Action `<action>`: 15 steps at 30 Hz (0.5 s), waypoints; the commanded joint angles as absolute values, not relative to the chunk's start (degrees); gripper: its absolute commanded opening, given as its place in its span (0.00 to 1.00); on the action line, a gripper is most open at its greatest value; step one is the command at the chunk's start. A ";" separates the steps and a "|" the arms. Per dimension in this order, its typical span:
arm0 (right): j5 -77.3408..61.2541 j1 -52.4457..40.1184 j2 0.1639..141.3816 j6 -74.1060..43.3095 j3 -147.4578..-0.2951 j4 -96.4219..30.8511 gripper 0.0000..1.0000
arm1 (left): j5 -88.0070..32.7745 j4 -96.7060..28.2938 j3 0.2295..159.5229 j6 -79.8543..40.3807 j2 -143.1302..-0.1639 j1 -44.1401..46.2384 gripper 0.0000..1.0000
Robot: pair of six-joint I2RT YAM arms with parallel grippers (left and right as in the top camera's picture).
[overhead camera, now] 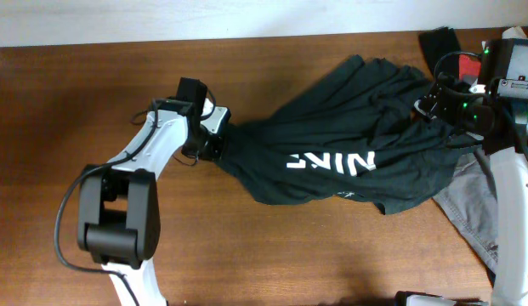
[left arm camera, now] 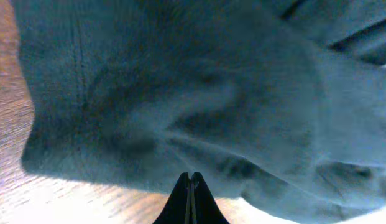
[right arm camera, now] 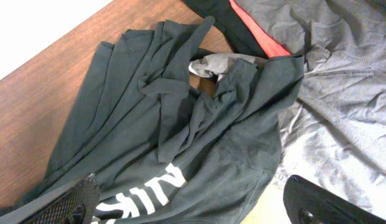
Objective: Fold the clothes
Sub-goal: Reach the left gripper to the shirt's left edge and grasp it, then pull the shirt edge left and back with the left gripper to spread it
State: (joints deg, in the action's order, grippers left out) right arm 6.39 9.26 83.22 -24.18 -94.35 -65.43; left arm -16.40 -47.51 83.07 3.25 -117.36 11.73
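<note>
The clothes are a dark blackish-green shirt with white lettering, lying crumpled across the middle and right of the wooden table. My left gripper is at the shirt's left tip, which is drawn to a point there. In the left wrist view the left gripper is shut, its tips meeting on the edge of the clothes. My right gripper hovers over the shirt's right part. Its fingers stand wide apart above the clothes, so the right gripper is open and holds nothing.
A light grey garment lies under the shirt's right side, also filling the right of the right wrist view. A small black cloth with a red scrap lies at the table's far right edge.
</note>
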 commanded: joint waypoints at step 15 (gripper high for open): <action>6.70 9.39 83.42 -24.21 -94.41 -65.41 0.99 | -0.67 -44.49 83.57 -0.47 -125.43 11.73 0.00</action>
